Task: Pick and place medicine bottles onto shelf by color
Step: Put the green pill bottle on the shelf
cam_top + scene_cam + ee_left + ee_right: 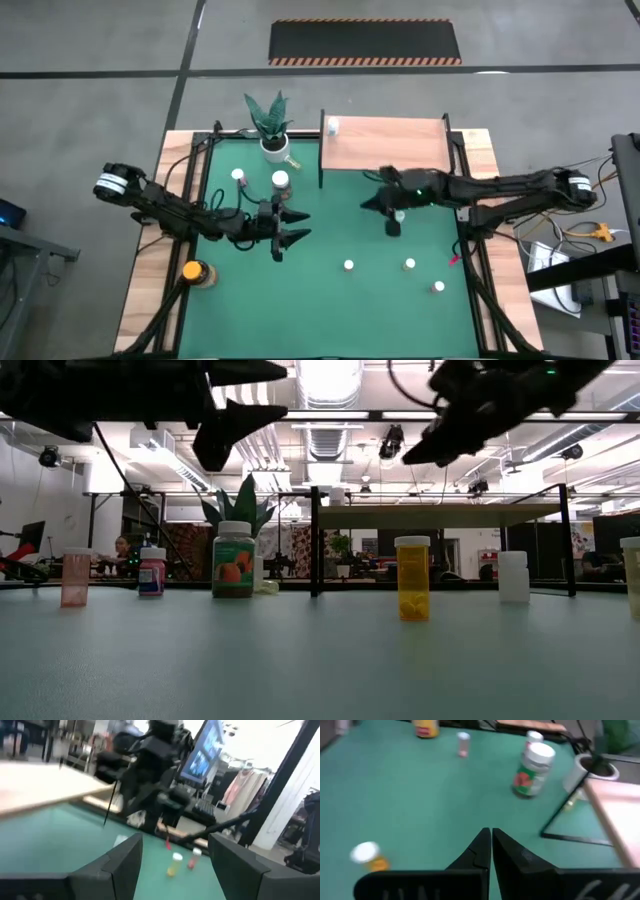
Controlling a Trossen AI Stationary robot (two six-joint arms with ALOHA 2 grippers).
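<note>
Green mat (330, 290) is being viewed from above, set on a wooden table, with grey floor and a striped floor mat behind. Shelf (385, 145) is standing at the mat's far edge, right of the plant pot (273, 148); one small white bottle (332, 126) is sitting on its far-left corner. Left gripper (292, 226) is being held over the mat's left-centre, fingers part open, nothing between them; the gap is showing clear in the left wrist view. Right gripper (372, 204) is being held just in front of the shelf, fingers pressed together, nothing held, as shown in the right wrist view (490, 851). Loose bottles are lying scattered: a green-labelled one (281, 182) and a pink one (238, 176) near the pot, an amber yellow-capped one (194, 271) at the left mat edge, one (395, 226) under the right arm, three white-capped ones (348, 266) (410, 264) (438, 287) at right front.
</note>
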